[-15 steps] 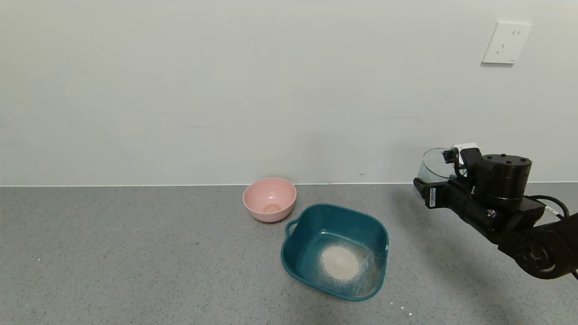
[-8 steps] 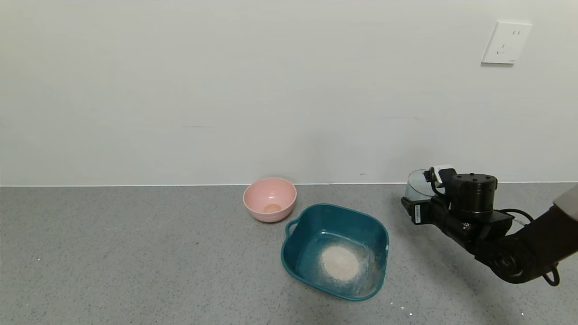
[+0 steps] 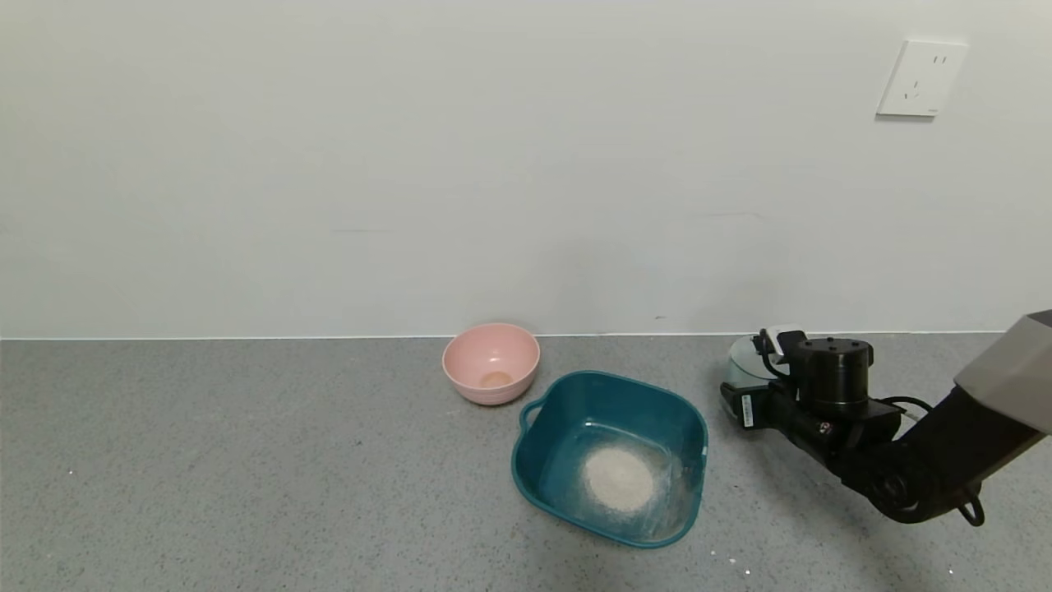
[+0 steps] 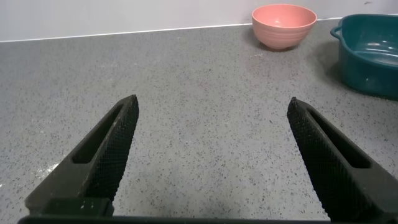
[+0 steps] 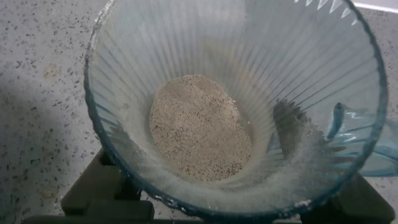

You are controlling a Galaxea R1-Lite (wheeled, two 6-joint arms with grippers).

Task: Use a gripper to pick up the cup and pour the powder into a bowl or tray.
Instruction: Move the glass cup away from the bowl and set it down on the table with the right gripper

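Observation:
My right gripper (image 3: 752, 385) is shut on the pale blue-green ribbed cup (image 3: 742, 357), holding it upright and low over the table just right of the teal tub (image 3: 527, 427). In the right wrist view the cup (image 5: 124, 74) fills the picture, with beige powder (image 5: 199, 127) lying in its bottom and my fingers (image 5: 93, 196) on either side of its wall. A round heap of powder (image 3: 618, 478) lies in the tub. My left gripper (image 4: 212, 104) is open and empty over bare table; it is out of the head view.
A small pink bowl (image 3: 491, 362) stands behind the tub near the wall; it also shows in the left wrist view (image 4: 284, 25), beside the tub's rim (image 4: 367, 37). A few white specks (image 3: 734, 563) lie on the grey table in front of the tub.
My right arm has come down and slightly left with the cup, from above the table edge line to low beside the tub. Tub and pink bowl have not moved.

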